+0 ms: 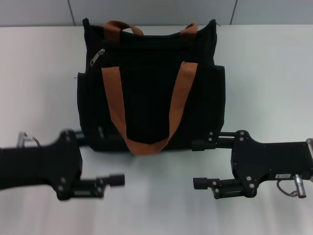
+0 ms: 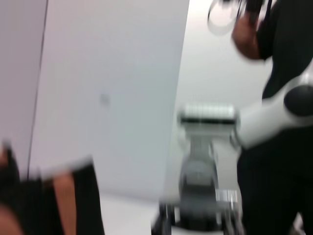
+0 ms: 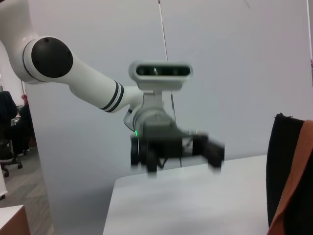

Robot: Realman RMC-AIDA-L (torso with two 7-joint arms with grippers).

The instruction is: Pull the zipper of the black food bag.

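The black food bag (image 1: pixel 146 93) lies on the white table (image 1: pixel 274 68), one rust-orange strap handle (image 1: pixel 115 105) across its face, the other at its far edge. The silver zipper pull (image 1: pixel 98 56) sits at the bag's far left corner, on a black zip line. My left gripper (image 1: pixel 105 161) is open in front of the bag's near left corner, a little apart from it. My right gripper (image 1: pixel 195 163) is open at the near right corner. The right wrist view shows the left gripper (image 3: pixel 178 164) open, and the bag's edge (image 3: pixel 281 161). The left wrist view shows the bag's edge (image 2: pixel 85 200).
A grey wall (image 1: pixel 156 12) rises behind the table's far edge. In the left wrist view a person in black (image 2: pixel 279 147) stands beyond the right arm (image 2: pixel 200 191). Bare tabletop lies on both sides of the bag.
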